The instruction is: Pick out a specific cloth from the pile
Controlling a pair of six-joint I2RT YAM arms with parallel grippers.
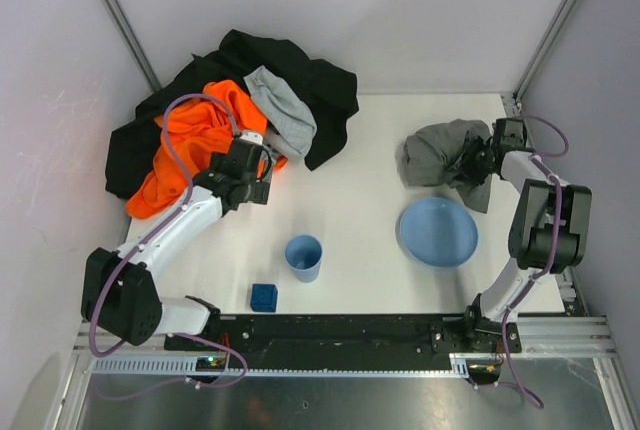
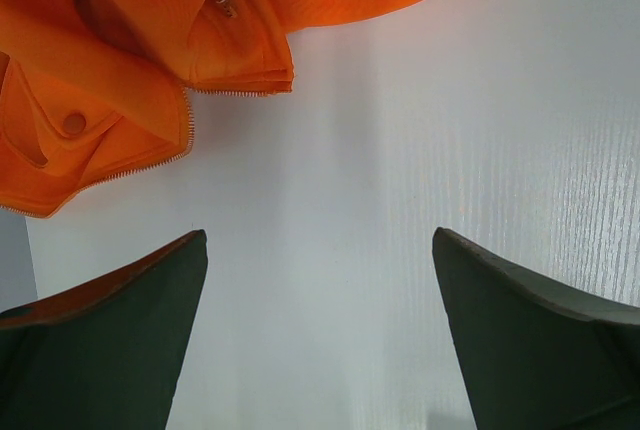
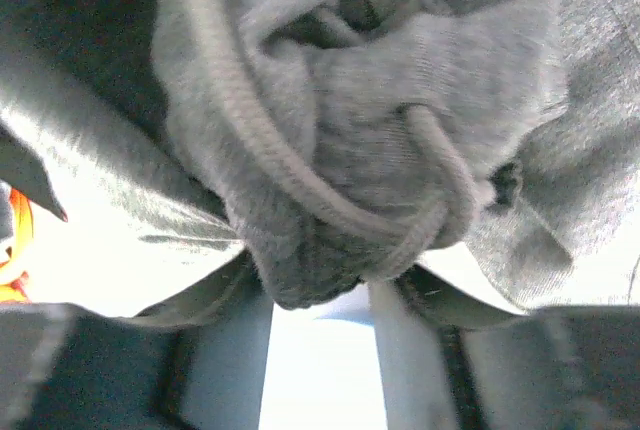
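Two arms share the table (image 1: 350, 200), and from above the job looks well along. The cloth (image 1: 437, 153), medium-dark grey, lies bunched on the right side, well apart from the pile (image 1: 230, 100) in the far left corner and just beyond the blue plate (image 1: 437, 232). The right gripper (image 1: 480, 162) is pushed into its right edge. The left gripper (image 1: 262, 186) hovers at the pile's near edge beside the orange garment (image 1: 190, 145). The paler grey cloth (image 1: 283, 110) rests on the black garment (image 1: 320, 80).

From the left wrist, the left gripper (image 2: 318, 235) stands wide open over bare table with nothing between its fingers. A large, zip-edged part of the orange garment (image 2: 130, 60) shows above.

From the right wrist, the right gripper (image 3: 320, 295) has its jaws part open at a thick roll of the cloth (image 3: 380, 100), with a cord (image 3: 300, 195) looped across it. It appears to be letting go of that roll.

To finish well, I'd free the jaws from both the roll and the cord. Any carry should go high enough that the trailing folds clear the plate.

Fabric covers the fingertips, so how far the jaws have let go is unclear. I also cannot tell whether the bundle is resting on the table or lifted off it.
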